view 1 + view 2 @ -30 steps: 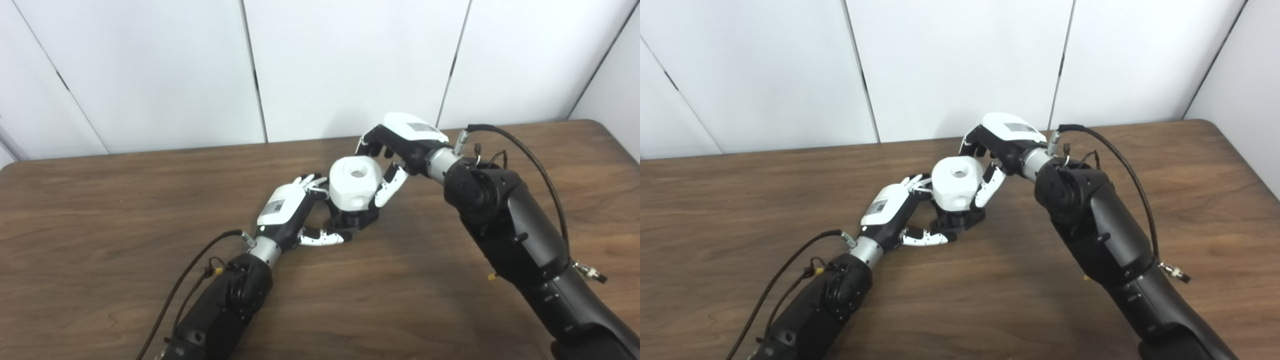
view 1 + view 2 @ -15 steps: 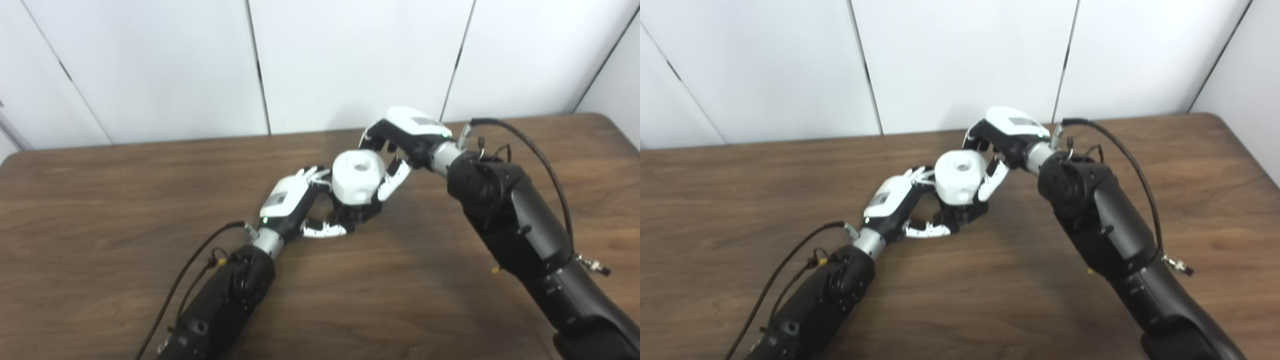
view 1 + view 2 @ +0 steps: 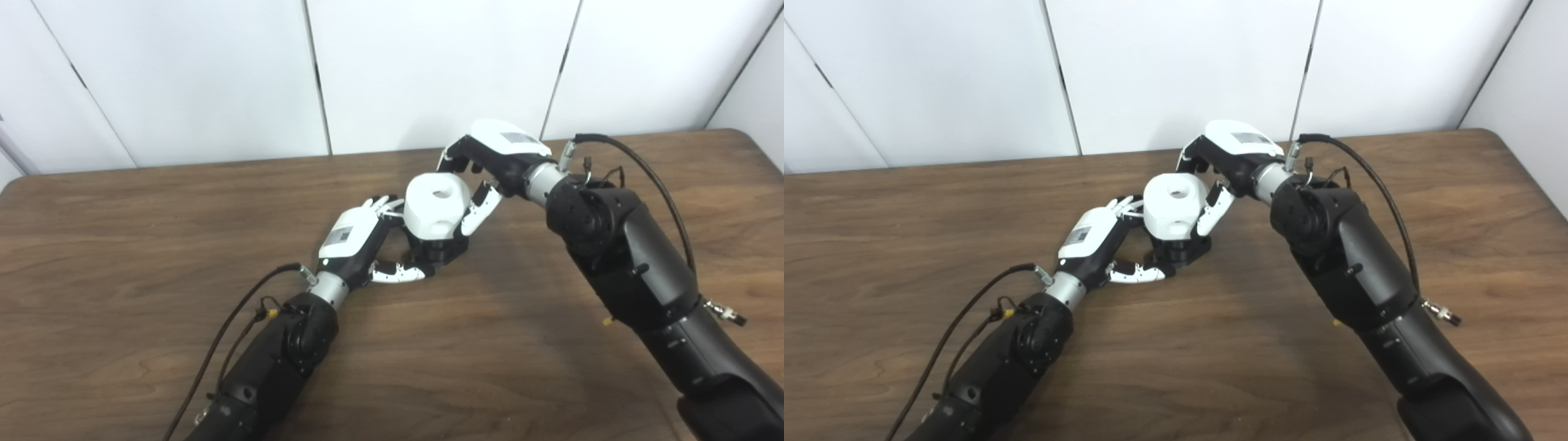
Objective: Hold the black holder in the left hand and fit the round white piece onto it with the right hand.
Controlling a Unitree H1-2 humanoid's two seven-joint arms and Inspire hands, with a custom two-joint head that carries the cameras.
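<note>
The round white piece with a hole in its top sits on the black holder, which rests on the brown table. My left hand wraps the holder's base from the left, thumb along the front and fingers behind. My right hand reaches in from the right, with its fingers behind the white piece and its thumb against the piece's right side. Most of the holder is hidden under the white piece.
Both black forearms cross the table from the bottom edge, with cables looping off each wrist. White wall panels stand right behind the table's far edge.
The whole picture shifted upward as the camera moved. Both hands, the white piece and the holder keep the same positions relative to each other.
</note>
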